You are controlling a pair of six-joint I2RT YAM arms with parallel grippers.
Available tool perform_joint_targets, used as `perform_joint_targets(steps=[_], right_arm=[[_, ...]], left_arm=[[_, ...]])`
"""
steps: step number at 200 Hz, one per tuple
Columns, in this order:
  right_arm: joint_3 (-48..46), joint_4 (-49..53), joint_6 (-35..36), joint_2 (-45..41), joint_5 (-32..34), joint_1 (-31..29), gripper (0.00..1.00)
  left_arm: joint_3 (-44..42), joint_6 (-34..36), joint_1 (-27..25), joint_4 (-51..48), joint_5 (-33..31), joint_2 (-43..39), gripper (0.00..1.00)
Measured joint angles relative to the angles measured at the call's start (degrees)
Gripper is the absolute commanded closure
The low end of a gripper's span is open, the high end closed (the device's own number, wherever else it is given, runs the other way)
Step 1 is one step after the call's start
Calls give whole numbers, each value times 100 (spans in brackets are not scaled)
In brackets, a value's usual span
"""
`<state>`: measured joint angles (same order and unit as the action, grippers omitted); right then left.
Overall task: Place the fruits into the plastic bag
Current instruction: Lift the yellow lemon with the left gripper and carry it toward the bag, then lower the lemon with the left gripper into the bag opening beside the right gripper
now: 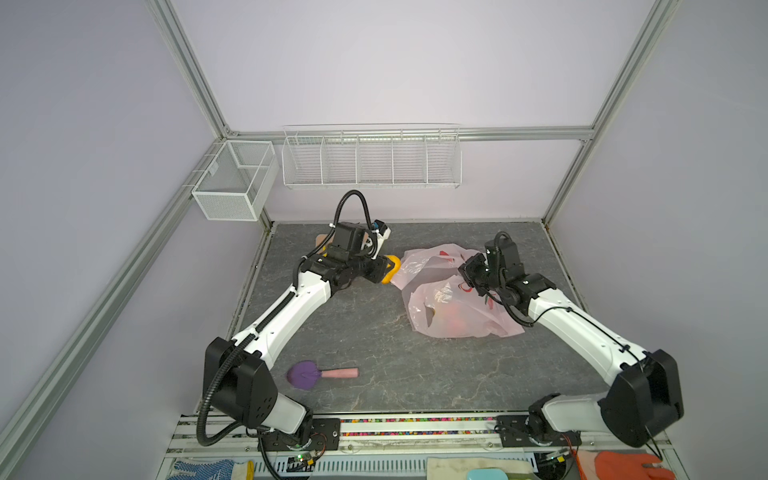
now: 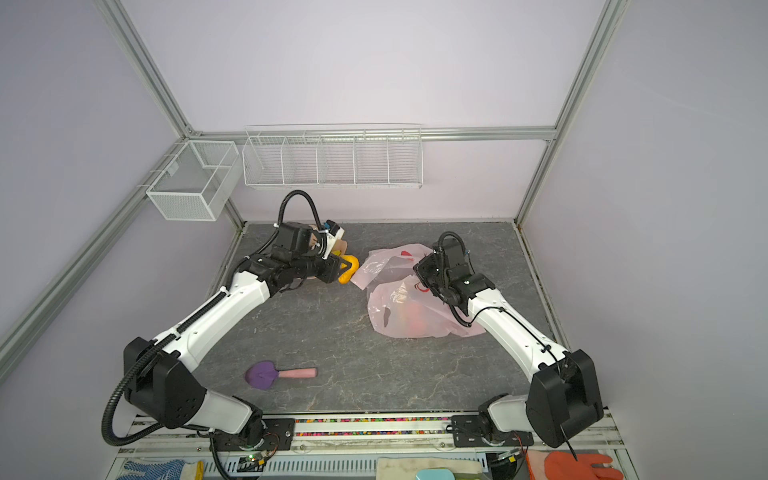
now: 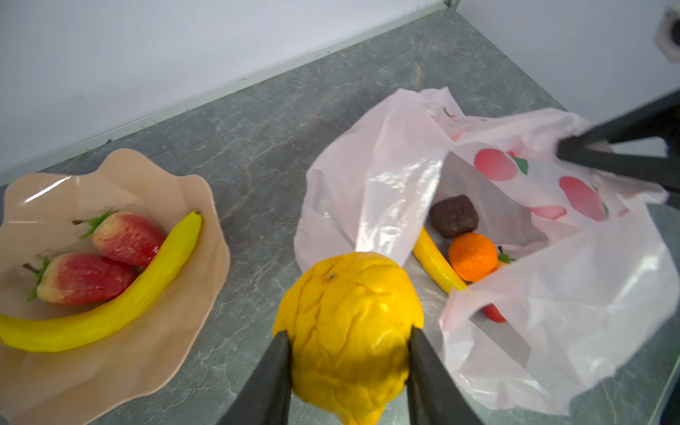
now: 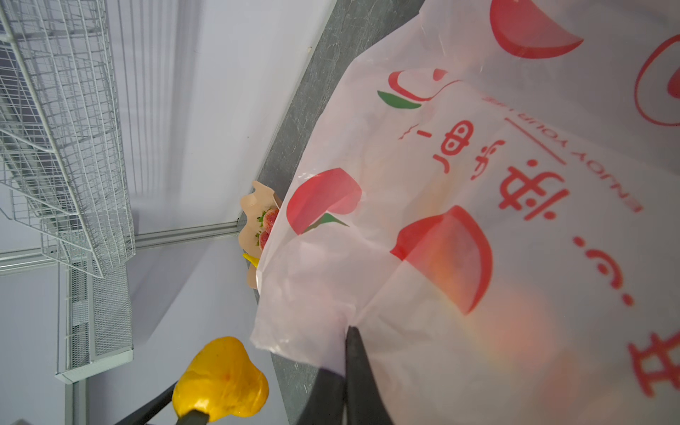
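- bowl, mostly hidden behind left arm in both top views: 2 strawberries, 1 banana.
- bag, centre right: second banana, orange, dark fruit, half-covered strawberry.
- left claw clamps pear; right claw pinches bag rim.

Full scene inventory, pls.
bag: 1, pink, right of centre, mouth open
bowl: 1, peach, back left
pear: 1, yellow, held near bag mouth
strawberries: 3 visible, red, two in bowl, one in bag
bananas: 2, yellow, bowl and bag
orange: 1, orange, in bag
dark fruit: 1, brown, in bag
utensil: 1, purple-pink, front left
rack: 1, white, back wall
basket: 1, white, back-left corner
left gripper: black, shut on pear
right gripper: black, shut on bag
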<state>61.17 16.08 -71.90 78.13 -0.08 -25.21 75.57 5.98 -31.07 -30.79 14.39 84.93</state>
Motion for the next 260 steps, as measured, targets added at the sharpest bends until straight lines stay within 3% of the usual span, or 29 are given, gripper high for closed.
perform_joint_targets(steps=[46, 155, 205, 260], right_arm=[[0, 2, 37, -2, -39, 0, 94], [-28, 68, 44, -197, -107, 0, 94], [-63, 83, 44, -197, -111, 0, 94], [-107, 81, 42, -201, -127, 0, 94]], left_arm=[[48, 354, -378, -278, -66, 92, 75], [1318, 1126, -501, -675, -74, 1591, 77], [1585, 1117, -623, -673, 122, 1971, 78], [1578, 662, -800, -452, 772, 2059, 79]])
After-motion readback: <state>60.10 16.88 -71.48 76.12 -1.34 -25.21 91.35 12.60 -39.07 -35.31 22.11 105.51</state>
